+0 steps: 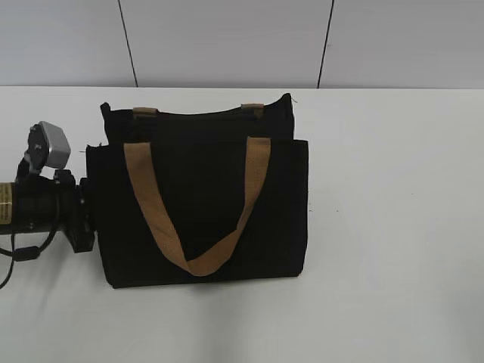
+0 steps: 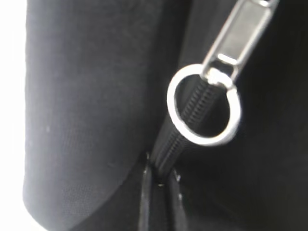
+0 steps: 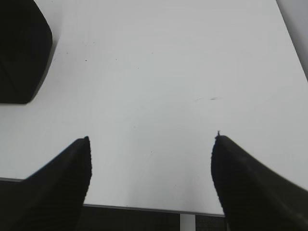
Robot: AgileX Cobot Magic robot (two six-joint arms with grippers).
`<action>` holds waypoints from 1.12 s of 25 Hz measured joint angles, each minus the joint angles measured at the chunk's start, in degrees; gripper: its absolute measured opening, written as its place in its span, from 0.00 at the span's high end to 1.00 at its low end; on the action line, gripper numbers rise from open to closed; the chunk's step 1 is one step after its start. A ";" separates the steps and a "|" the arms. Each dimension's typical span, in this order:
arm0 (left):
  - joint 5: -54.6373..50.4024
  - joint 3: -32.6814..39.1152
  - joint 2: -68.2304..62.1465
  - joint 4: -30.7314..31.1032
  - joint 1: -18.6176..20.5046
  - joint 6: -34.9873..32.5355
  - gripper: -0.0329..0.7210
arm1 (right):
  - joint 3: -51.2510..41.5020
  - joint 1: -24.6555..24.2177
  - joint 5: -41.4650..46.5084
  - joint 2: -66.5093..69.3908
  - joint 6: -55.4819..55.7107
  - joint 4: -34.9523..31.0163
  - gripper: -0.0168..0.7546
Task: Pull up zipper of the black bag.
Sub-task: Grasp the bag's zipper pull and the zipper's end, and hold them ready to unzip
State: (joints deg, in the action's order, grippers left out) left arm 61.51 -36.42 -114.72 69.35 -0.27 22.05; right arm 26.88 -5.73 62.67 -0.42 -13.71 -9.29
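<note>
The black bag (image 1: 204,204) is standing upright on the white table (image 1: 393,227), tan handles (image 1: 198,219) spread over its front. The left gripper (image 1: 85,219) is pressed to the bag's left end, where the zipper (image 2: 226,72) is seen close up, presumably for a grab; its jaws are shut. The right gripper (image 3: 150,159) is held spread wide over bare table, empty, likely parked clear.

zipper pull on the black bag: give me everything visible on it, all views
Only the left wrist view shows the zipper: a flat, silver-grey metal tab, partly cut off by the frame's top edge, linked to a round split ring of the same shiny metal. It lies slanted against the black bag, over a black toothed zip line that runs through the ring. Nothing grips it. The image is blurred, and no slider body can be made out.
</note>
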 joint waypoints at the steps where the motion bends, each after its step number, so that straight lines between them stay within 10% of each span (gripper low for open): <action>1: -1.23 0.00 0.77 0.27 0.00 0.00 0.92 | 0.00 0.00 0.00 0.00 0.00 0.00 0.21; 28: -27.65 5.75 43.05 -5.13 -1.52 10.55 0.92 | 1.32 0.00 -9.02 3.72 1.32 -10.74 0.21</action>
State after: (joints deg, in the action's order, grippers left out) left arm 33.86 -30.68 -71.67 64.21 -1.80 32.60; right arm 28.21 -5.73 53.66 3.30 -12.39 -20.03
